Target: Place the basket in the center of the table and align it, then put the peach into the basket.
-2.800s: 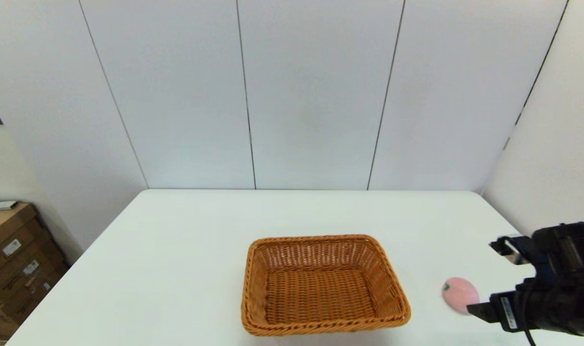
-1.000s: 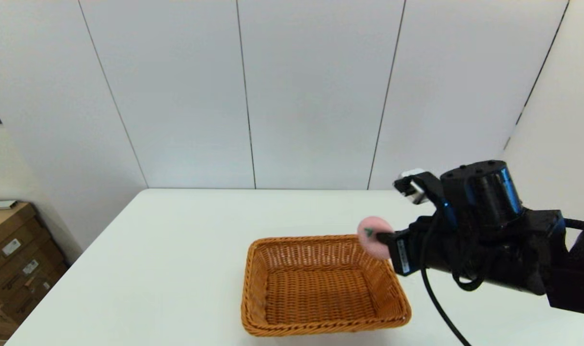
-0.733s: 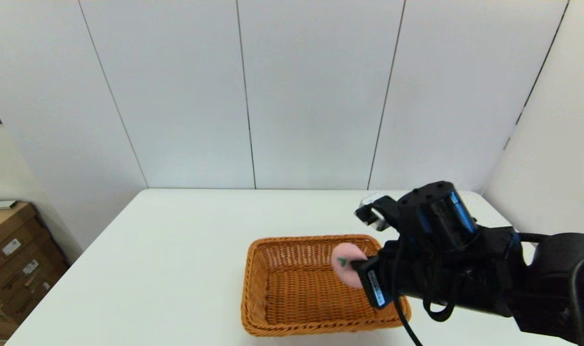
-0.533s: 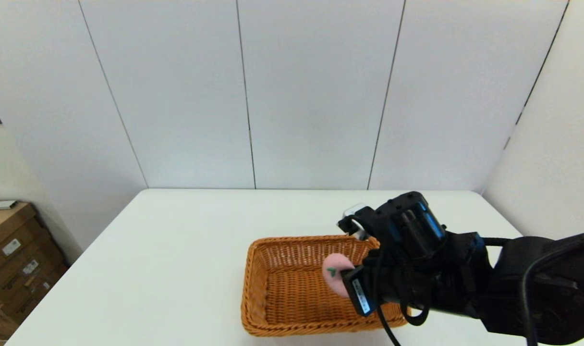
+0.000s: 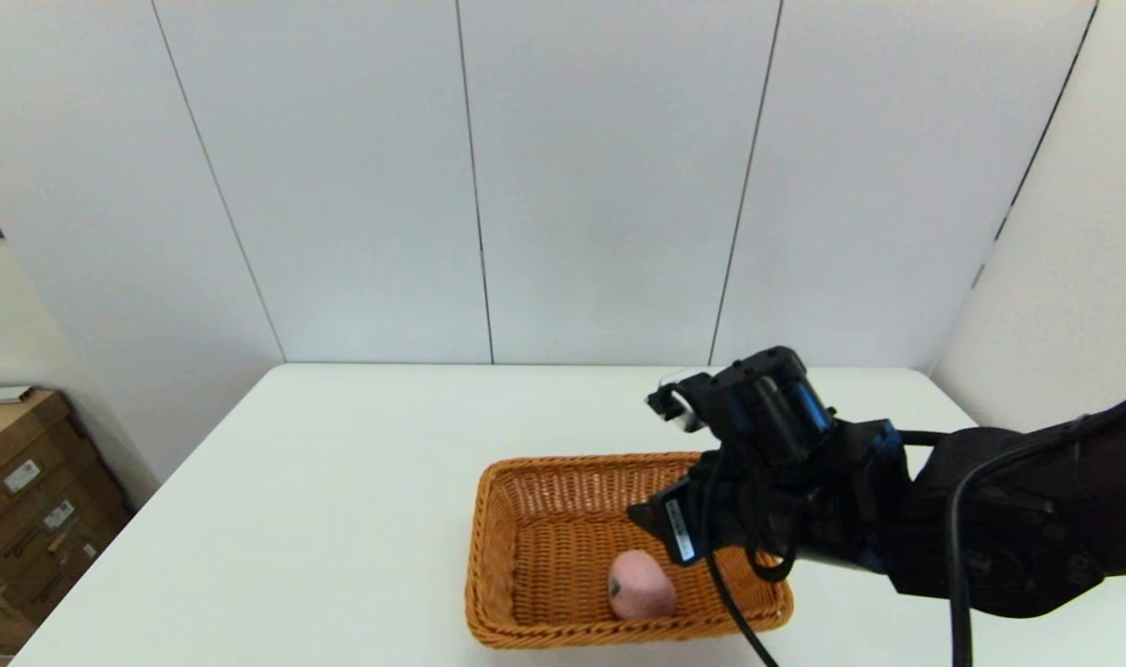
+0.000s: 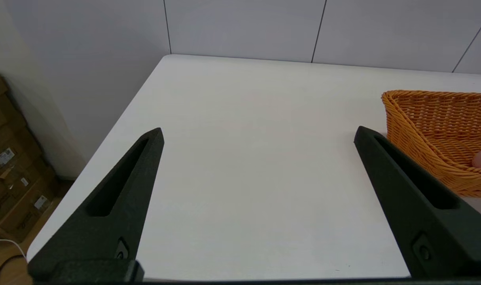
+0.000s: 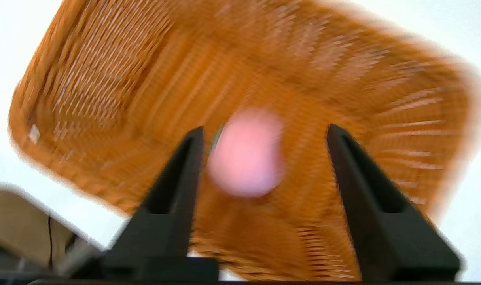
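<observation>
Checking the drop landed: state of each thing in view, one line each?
peach: released, lying on the basket floor near its front, free of both claws.
basket: upright on the table, holding the peach.
right claw: open, empty, above the basket over the peach.
left claw: open, empty, over bare table left of the basket.
table: bears the basket.

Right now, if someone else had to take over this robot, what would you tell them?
Right gripper: open, empty, above the basket.
Left gripper: open, empty, parked over bare table to the basket's left.
Peach: lying inside the basket, near its front wall.
Done: basket sits mid-table, squared up; peach is in.
Left: probably just pull the right arm back.
</observation>
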Action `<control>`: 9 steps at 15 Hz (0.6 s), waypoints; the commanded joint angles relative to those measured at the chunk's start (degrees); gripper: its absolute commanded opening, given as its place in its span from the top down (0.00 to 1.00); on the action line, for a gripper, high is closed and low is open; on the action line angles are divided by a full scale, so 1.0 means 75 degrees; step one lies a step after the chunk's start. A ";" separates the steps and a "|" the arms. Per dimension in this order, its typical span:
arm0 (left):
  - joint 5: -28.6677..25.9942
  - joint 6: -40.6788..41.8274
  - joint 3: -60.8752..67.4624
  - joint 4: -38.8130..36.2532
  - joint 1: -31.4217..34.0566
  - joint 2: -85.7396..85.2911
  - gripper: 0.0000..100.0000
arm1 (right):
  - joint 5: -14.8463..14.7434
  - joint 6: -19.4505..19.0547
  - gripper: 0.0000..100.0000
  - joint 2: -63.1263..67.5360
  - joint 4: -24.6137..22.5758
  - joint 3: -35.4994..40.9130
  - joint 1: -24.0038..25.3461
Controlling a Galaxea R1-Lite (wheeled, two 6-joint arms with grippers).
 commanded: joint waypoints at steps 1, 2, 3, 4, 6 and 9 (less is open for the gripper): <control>0.0004 -0.0008 -0.0001 0.0000 0.0000 -0.0002 0.00 | -0.1276 -0.0139 0.00 -0.2347 0.0236 -0.0022 -0.1159; 0.0004 -0.0008 -0.0001 0.0000 0.0000 -0.0002 0.00 | -0.1557 -0.0163 0.00 -0.3003 0.0389 0.0025 -0.1347; 0.0004 -0.0008 -0.0001 0.0000 0.0000 -0.0002 0.00 | -0.1639 -0.0186 0.00 -0.3741 0.0729 0.0096 -0.1440; 0.0004 -0.0008 -0.0001 0.0000 0.0000 -0.0002 0.00 | -0.1651 -0.0327 0.00 -0.4690 0.1361 0.0178 -0.1452; 0.0004 -0.0008 -0.0001 0.0000 0.0000 -0.0002 0.00 | -0.1381 -0.1241 0.00 -0.6835 0.2686 0.0494 -0.1476; 0.0004 -0.0008 -0.0001 0.0000 0.0000 -0.0002 0.00 | -0.0186 -0.2261 0.00 -0.8745 0.2756 0.1748 -0.2858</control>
